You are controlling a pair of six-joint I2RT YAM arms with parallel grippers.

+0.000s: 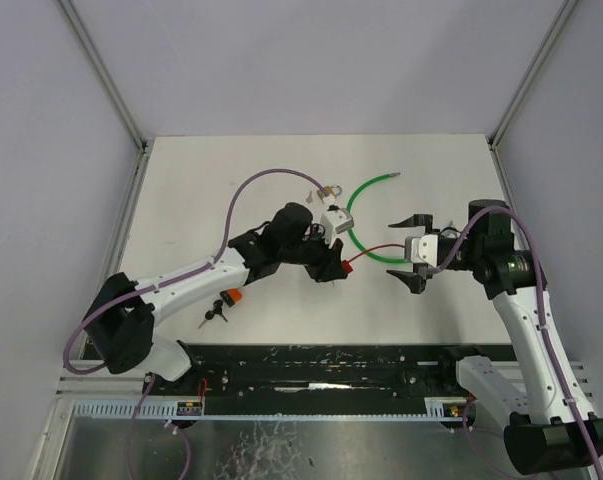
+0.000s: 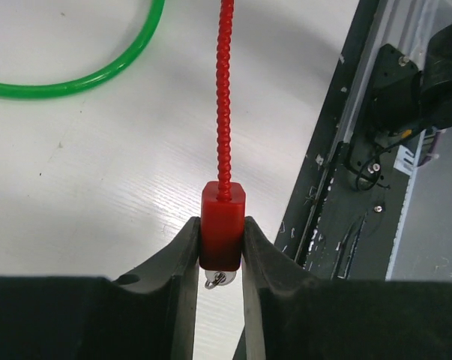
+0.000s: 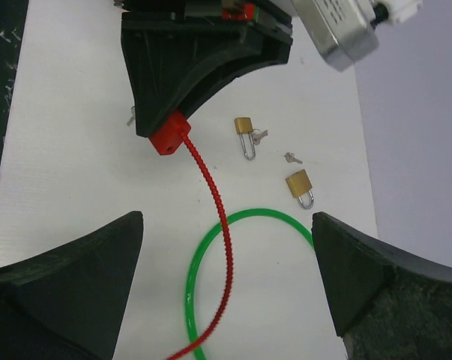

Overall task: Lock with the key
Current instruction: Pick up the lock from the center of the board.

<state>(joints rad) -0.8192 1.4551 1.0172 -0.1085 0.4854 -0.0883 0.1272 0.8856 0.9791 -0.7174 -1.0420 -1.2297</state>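
A red cable lock's block-shaped body sits squeezed between the fingers of my left gripper, which is shut on it. Under the body a silver key head with a small ring sticks out. The lock's ribbed red cable runs away from the body across the table. In the top view my left gripper holds the body mid-table. My right gripper stands wide open just to its right with nothing between its fingers; the red cable passes below it.
A green cable loops under the red one. Two brass padlocks and small loose keys lie beyond. A dark key bunch with an orange tag lies by the left arm. The black rail runs along the near edge.
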